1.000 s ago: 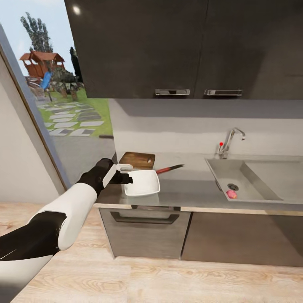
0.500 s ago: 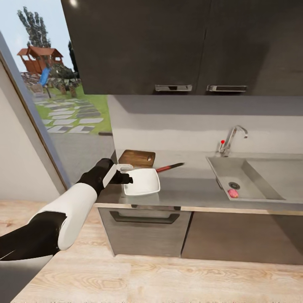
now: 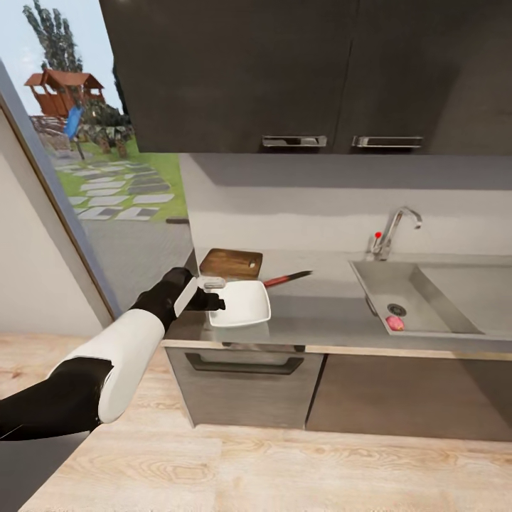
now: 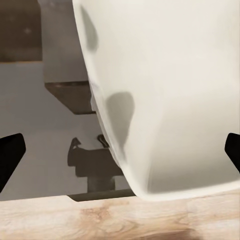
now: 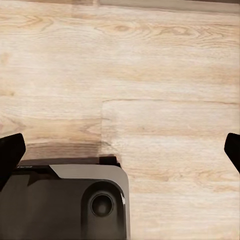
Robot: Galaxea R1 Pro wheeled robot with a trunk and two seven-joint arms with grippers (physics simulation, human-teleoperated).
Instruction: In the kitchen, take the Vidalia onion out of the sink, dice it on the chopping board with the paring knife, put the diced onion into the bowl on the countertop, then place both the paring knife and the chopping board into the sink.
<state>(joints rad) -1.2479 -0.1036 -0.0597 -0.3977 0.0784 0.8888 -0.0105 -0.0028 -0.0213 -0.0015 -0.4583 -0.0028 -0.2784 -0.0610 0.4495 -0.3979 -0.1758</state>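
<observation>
A robot's left end effector (image 3: 210,293) reaches over the near left corner of a grey counter (image 3: 320,316), meeting the left rim of a white square bowl (image 3: 242,304); whether its fingers are clamped on that rim cannot be told from the head view, though the left wrist view shows the bowl (image 4: 165,90) close between dark, spread fingertips (image 4: 10,152). Behind the bowl lies a brown chopping board (image 3: 231,263), with a red-handled knife (image 3: 286,278) just to its right. A pinkish onion (image 3: 395,323) rests in the steel sink (image 3: 427,302) beside the drain. The right end effector (image 5: 120,150) hangs released, fingertips wide apart, above the wooden floor (image 5: 165,90).
</observation>
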